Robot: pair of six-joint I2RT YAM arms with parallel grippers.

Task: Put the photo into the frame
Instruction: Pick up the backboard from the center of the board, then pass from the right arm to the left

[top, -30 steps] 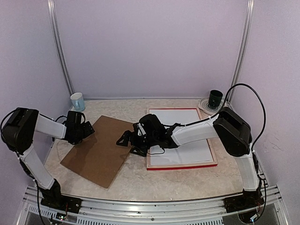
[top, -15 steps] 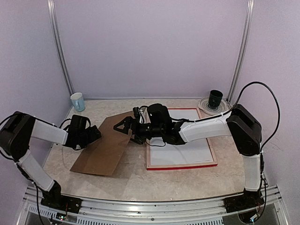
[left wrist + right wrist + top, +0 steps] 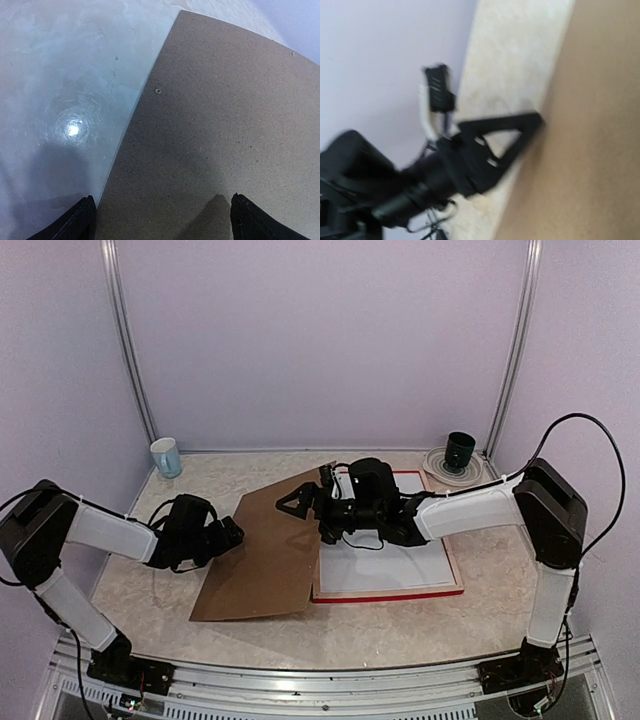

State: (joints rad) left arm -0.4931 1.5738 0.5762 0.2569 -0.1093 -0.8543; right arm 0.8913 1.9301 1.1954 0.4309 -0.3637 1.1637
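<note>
The frame [image 3: 388, 595] is lying flat on the table [image 3: 400, 625], right of centre. Its red rails are showing around a white sheet [image 3: 400, 565] that is filling the opening. Whether that sheet is the photo turned face down, I cannot tell. A brown board [image 3: 265, 560] is sitting slantwise just left of the frame, with its right edge overlapping the frame's left rail. The left gripper [image 3: 230, 535] is reaching in low at the board's left edge with its jaws spread wide. In the left wrist view, one of its fingers [image 3: 80, 222] is hanging over bare table and the other over the board, so it is pinching nothing. The right arm is stretching across the far half of the frame. The right gripper [image 3: 305, 490] is at the board's far end, its jaws also standing wide apart and clamping nothing that I can see. A pale mug [image 3: 166, 456] is standing at the far left corner, well apart from everything else. A dark cup [image 3: 460, 448] is sitting on a plate [image 3: 432, 462] at the far right, just beyond the frame.
</note>
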